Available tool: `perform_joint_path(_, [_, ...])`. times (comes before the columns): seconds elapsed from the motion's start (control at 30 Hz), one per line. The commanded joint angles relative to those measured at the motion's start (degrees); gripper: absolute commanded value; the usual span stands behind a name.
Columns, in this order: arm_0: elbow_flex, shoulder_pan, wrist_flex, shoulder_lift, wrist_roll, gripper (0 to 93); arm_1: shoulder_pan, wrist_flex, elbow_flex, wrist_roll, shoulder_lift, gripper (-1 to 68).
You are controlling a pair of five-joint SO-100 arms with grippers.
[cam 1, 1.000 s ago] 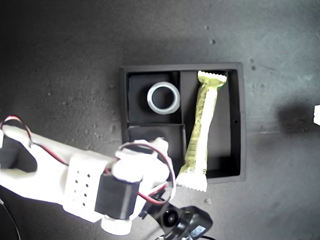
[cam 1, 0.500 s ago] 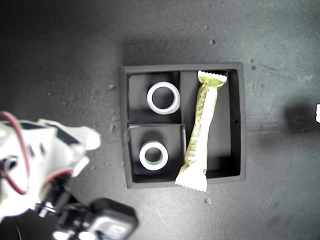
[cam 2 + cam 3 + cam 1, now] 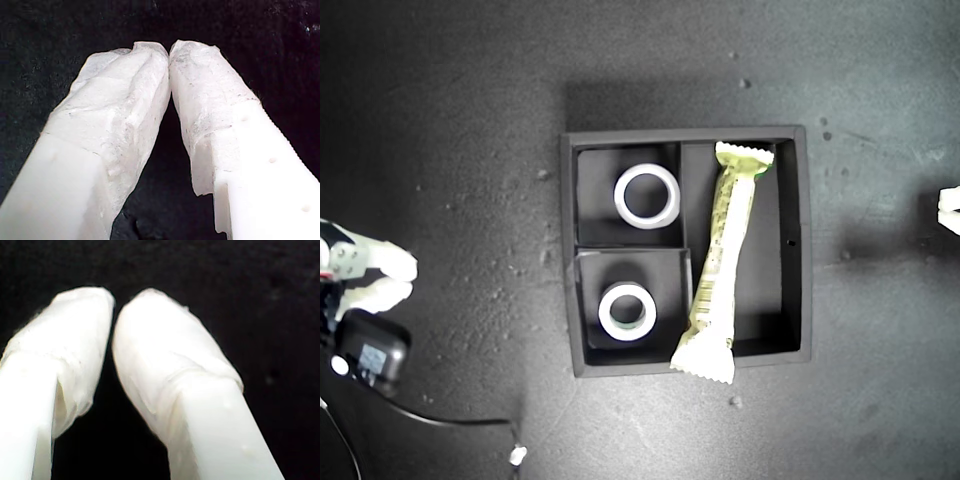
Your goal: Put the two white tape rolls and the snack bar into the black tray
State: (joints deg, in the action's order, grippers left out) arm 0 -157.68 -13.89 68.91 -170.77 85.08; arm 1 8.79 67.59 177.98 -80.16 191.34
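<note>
The black tray (image 3: 685,137) lies in the middle of the exterior view. The larger white tape roll (image 3: 619,197) lies flat in its upper small compartment. The smaller roll (image 3: 605,312) lies in the lower small one. The snack bar (image 3: 720,260) rests slanted in the long compartment, its lower crimped end overhanging the tray wall. My first gripper (image 3: 169,50) is shut with nothing between its wrapped fingertips. My second gripper (image 3: 112,302) is shut over dark surface, also holding nothing. Neither wrist view shows the tray.
An arm's white fingers (image 3: 375,275) and a black camera (image 3: 370,352) with a trailing cable sit at the exterior view's left edge. Another arm's white tip (image 3: 950,210) shows at the right edge. Dark speckled mat surrounds the tray.
The arm that hung over the tray's lower small compartment has drawn back to the exterior view's left edge, uncovering the smaller roll lying there. The rolls and bar have not moved.
</note>
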Motion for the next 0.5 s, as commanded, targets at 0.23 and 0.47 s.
perform_joint_path(0.23, [-16.61,3.43,3.34,-22.85,-2.11,0.1,2.9,6.94,1.05,1.23,0.53,-0.3])
perform_joint_path(0.47, [-21.88,4.57,5.1,-23.2,0.26,0.0,2.02,9.23,1.05,0.18,0.53,2.9])
